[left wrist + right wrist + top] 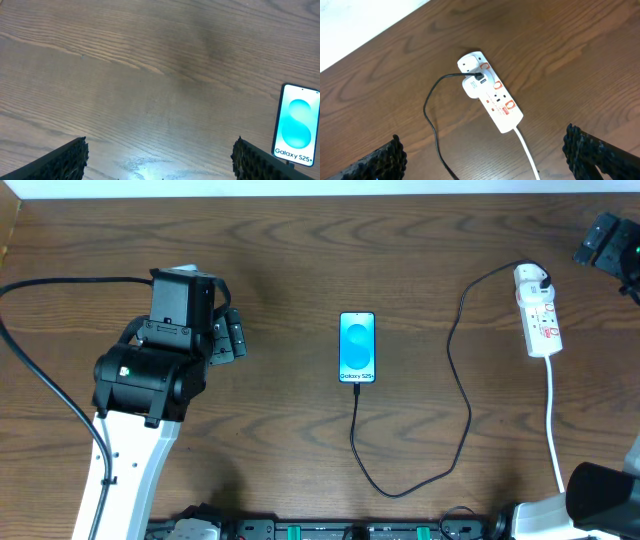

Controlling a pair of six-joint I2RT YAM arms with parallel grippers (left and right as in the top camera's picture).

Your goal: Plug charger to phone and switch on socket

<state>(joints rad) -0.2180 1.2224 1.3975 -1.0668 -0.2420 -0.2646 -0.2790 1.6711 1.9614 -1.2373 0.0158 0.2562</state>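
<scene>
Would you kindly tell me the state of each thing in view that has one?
phone: lying flat, screen lit.
charger: one end in the socket, tip at the phone's bottom edge; seating unclear.
socket: charger plugged in, switch position unreadable.
left gripper: open, empty.
right gripper: open, empty.

The left arm (150, 380) has a boxy black wrist housing, a rounded black joint with a tiny green light, and a white link toward 6 o'clock. A black cable (90, 280) trails off toward 9 o'clock. The left fingers (67, 160) are black with coarse, knobbly pads, and the right fingers (590, 152) look the same.
</scene>
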